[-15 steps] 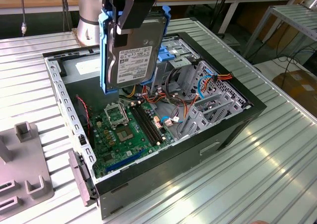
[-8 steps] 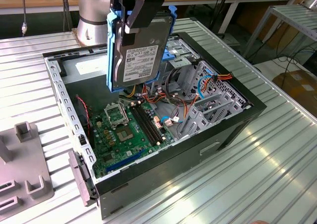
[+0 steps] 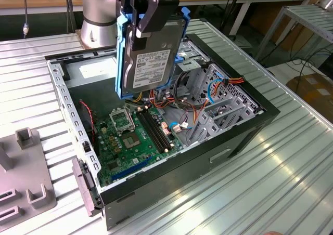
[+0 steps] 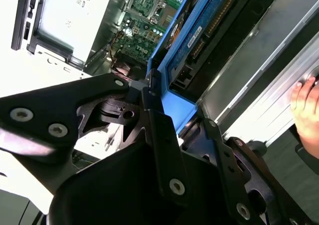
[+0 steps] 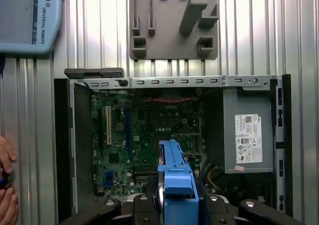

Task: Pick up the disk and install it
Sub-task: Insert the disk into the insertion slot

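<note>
tool clamped on the disk; disk upright, hanging below tool | above open computer case

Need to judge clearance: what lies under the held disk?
Under the disk, held by the claw, lie the motherboard and coloured cables in the open case; the part behind it is covered.

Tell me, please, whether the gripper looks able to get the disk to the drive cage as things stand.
Probably yes. The gripper holds the disk upright above the open case, and nothing stands between it and the cage. Loose cables beside the cage could crowd the way in.
</note>
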Motion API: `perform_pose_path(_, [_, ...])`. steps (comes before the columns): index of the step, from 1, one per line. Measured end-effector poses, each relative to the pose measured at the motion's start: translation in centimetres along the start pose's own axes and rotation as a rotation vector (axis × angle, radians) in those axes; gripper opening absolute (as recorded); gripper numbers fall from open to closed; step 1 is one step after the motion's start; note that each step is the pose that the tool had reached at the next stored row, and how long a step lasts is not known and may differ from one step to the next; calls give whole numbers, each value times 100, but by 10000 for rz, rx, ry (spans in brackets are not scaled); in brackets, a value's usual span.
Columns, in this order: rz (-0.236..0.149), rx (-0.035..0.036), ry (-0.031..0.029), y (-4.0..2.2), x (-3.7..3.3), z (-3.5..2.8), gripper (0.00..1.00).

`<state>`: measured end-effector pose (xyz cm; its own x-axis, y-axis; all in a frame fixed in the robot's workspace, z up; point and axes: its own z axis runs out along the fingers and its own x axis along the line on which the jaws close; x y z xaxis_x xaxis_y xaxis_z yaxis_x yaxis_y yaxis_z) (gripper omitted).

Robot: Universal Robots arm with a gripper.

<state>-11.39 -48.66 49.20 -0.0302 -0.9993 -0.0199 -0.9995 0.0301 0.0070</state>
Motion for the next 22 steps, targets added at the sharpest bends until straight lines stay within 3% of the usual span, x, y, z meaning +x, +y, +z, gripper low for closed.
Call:
perform_pose_path(9, [0, 0, 0, -17, 170, -3, 37])
perform_pose_path(15, [0, 1, -1, -26, 248, -4, 37])
perform_pose_path(22, [1, 1, 41, -62, 329, -4, 37])
